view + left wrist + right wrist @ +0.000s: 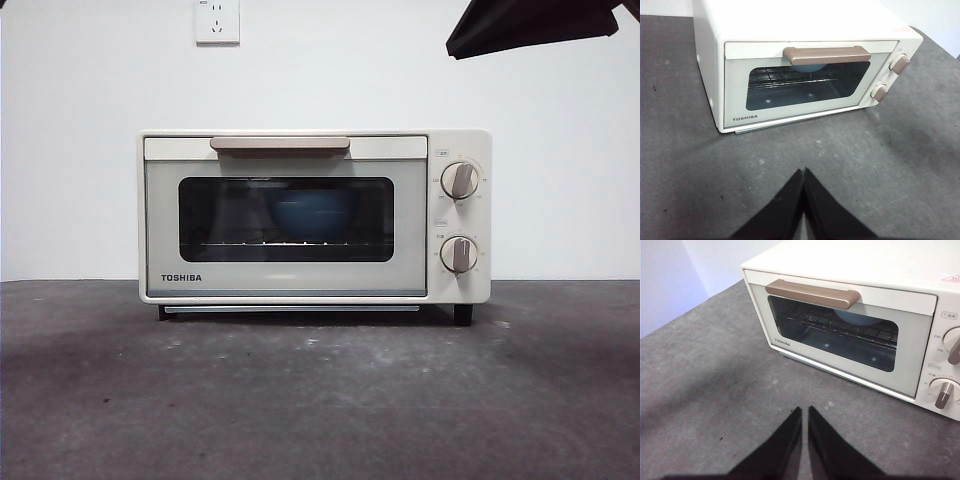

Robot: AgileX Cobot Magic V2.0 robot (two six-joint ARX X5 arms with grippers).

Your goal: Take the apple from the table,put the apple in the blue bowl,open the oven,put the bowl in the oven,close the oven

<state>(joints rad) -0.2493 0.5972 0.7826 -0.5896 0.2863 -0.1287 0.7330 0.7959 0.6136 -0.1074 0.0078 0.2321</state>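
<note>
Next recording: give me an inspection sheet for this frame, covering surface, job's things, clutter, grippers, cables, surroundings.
Surface: table, dark grey, pale scuffs.
Job's things: oven door shut; blue bowl inside on the rack, seen through the window; apple not visible.
Clutter: nothing seen.
Grippers: left gripper and right gripper both shut, holding nothing, over the table in front of the oven.
Cables: nothing seen.
Surroundings: white wall, wall socket.

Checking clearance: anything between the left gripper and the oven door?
Nothing: only bare table lies between the left gripper and the oven, as the left wrist view shows. The door is shut, the blue bowl inside.
</note>
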